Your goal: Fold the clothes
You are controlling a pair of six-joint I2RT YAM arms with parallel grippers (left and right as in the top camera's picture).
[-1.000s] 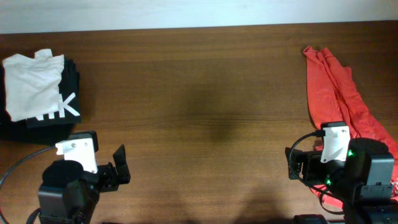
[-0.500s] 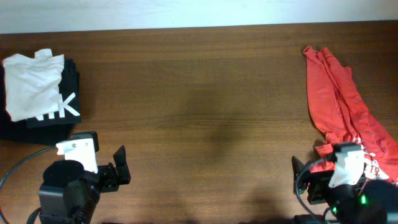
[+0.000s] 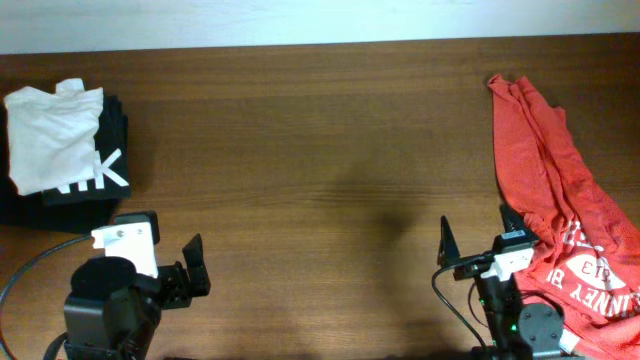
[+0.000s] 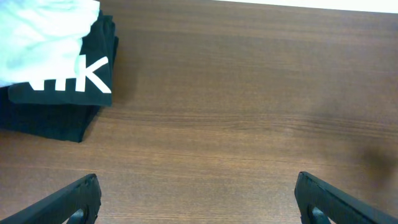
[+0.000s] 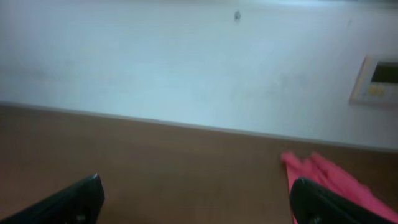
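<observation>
Your table (image 3: 320, 150) is dark brown wood and carries everything. The red T-shirt (image 3: 545, 190) is the biggest piece: it lies unfolded and rumpled along the right edge, running from the far side toward you, with white lettering showing at its near end. At the far left, the black T-shirt (image 3: 20, 205) sits folded, its white lettering facing up. The white T-shirt (image 3: 50, 135) lies folded on top of it, covering the far part of the black one.

Your left claw (image 4: 198, 202) is spread wide, with its two dark fingertips at opposite bottom corners of the left wrist view and only bare wood between them. It grips nothing and touches nothing, and the black-and-white stack lies well apart, ahead and to its left.

Your right claw (image 5: 198, 200) is also spread wide and empty. It is tilted up toward the pale wall. From above it sits just beside the red shirt's near left edge; you cannot tell whether a finger touches the cloth.
</observation>
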